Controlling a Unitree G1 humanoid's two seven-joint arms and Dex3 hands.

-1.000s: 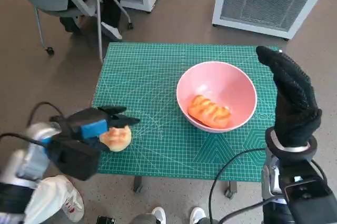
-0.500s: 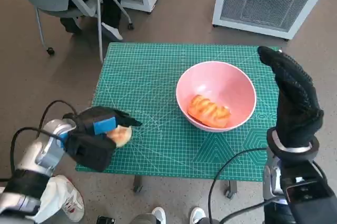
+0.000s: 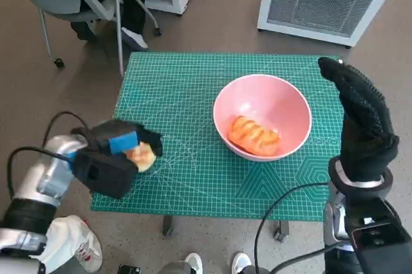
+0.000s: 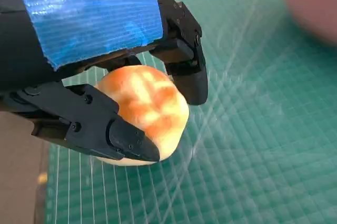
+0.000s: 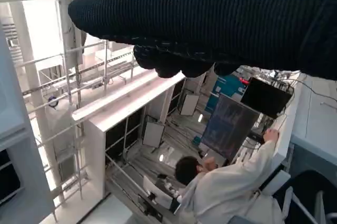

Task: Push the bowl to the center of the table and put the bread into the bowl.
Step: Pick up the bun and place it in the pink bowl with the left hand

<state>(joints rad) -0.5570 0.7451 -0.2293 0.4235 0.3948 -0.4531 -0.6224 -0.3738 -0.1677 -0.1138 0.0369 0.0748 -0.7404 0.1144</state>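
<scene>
The left hand (image 3: 119, 152) holds a round bread (image 4: 142, 109) at the near left side of the green table (image 3: 187, 87).
Its black fingers (image 4: 124, 140) wrap around the bread from both sides. The pink bowl (image 3: 262, 124) sits well apart, with another bread (image 3: 255, 136) inside. The right hand (image 3: 360, 119) is raised high above the table, to the right of the bowl, holding nothing.

Bare surface (image 3: 187, 103) is lying open between the left robot hand (image 3: 119, 155) and the bowl (image 3: 262, 126). One bread (image 3: 255, 136) is occupying the bowl's floor, off centre.
</scene>
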